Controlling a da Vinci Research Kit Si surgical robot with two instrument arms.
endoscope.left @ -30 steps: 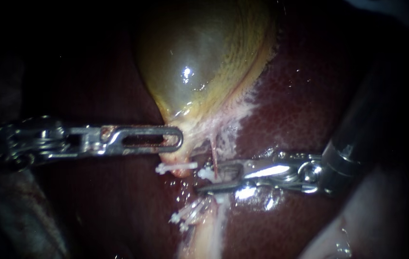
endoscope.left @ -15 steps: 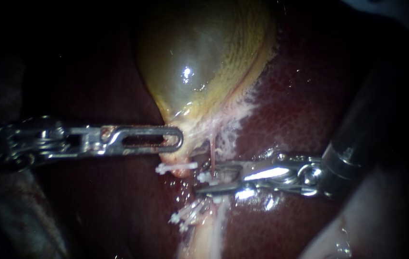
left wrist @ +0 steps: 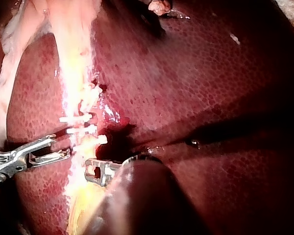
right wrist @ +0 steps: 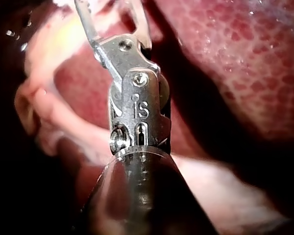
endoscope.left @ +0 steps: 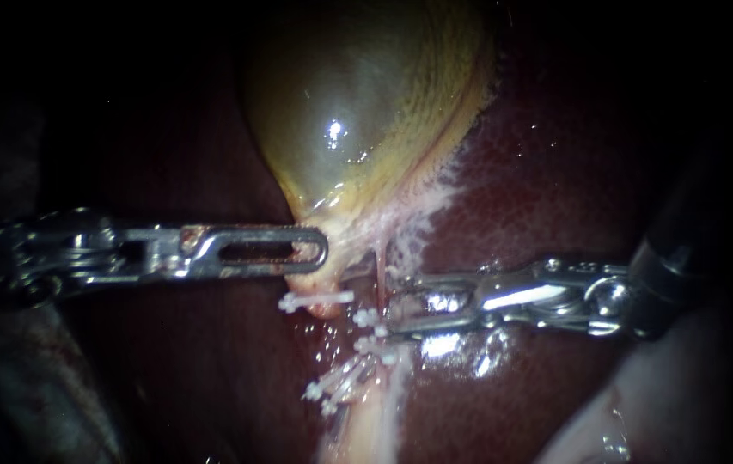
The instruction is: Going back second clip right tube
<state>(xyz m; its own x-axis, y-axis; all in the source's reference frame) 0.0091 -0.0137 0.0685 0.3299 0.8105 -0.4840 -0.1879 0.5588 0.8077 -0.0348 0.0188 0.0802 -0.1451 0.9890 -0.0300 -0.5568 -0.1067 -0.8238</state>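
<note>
The gallbladder (endoscope.left: 357, 103) narrows to a neck, and my left instrument (endoscope.left: 319, 253) is shut on that neck from the left. A thin reddish tube (endoscope.left: 381, 273) runs down from the neck. Two white clips (endoscope.left: 366, 318) (endoscope.left: 372, 345) sit across it. My right instrument (endoscope.left: 393, 307) lies just right of these clips, its jaws open and empty. In the left wrist view the clips (left wrist: 81, 125) lie between my left instrument (left wrist: 95, 169) and the open right instrument (left wrist: 56, 147). The right wrist view shows my right instrument (right wrist: 112, 14) with its jaws spread.
Another white clip (endoscope.left: 314, 301) sits under the gallbladder's neck, left of the tube. Several more clips (endoscope.left: 332, 388) cluster lower on the pale stalk (endoscope.left: 375, 421). Dark red liver (endoscope.left: 538, 172) surrounds everything. Pale tissue (endoscope.left: 641, 404) lies at the lower right.
My right instrument has pulled back to the right, off the tube, leaving a white clip where its jaws were. My left instrument and the gallbladder have not moved.
</note>
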